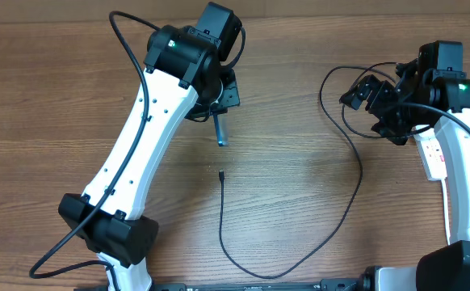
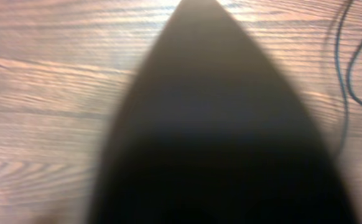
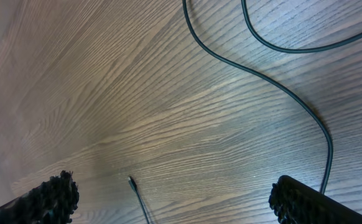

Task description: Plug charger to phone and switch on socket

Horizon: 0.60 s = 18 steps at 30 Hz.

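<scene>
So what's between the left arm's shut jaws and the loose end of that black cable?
The thin blue flat thing sticking out of the jaws, then bare wooden table up to the charger's plug tip, as the overhead view shows.

Robotics lab bench, being viewed from above. A bare wood-grain table [image 1: 300, 48] is being occupied by two white-and-black robot arms, the left arm [image 1: 142, 137] being based at 7 o'clock and the right arm [image 1: 461, 170] at 4 o'clock. A thin black charger [image 1: 358, 182] cable is being trailed loosely across the middle.
</scene>
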### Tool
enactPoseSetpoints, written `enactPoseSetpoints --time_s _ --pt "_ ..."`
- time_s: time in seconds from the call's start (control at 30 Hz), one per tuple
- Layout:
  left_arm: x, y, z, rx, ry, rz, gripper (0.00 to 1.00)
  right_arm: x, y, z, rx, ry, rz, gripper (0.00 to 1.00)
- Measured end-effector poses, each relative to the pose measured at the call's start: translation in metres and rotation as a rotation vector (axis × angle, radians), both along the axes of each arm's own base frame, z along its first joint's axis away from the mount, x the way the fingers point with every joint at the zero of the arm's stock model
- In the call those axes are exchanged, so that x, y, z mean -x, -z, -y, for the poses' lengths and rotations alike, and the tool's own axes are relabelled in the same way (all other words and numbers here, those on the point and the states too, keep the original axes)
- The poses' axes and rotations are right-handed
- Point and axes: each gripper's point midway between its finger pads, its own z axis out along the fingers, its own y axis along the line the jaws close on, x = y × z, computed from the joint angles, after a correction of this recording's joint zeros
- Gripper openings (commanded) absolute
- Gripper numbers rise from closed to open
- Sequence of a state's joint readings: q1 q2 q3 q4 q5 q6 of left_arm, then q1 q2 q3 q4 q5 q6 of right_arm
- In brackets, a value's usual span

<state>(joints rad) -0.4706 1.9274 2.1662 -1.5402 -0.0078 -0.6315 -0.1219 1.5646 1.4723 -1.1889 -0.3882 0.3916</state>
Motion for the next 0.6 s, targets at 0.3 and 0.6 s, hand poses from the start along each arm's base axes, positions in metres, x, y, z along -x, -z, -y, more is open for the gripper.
enactPoseSetpoints --time_s 0.3,0.6 --pt "-0.023 0.028 0.002 0.042 0.064 -0.02 0.04 0.0 0.0 0.0 0.0 0.0 0.0 1.0" --pt "-0.035 0.043 0.027 0.315 0.205 -0.065 0.04 0.0 0.0 0.0 0.0 0.0 0.0 1.0"
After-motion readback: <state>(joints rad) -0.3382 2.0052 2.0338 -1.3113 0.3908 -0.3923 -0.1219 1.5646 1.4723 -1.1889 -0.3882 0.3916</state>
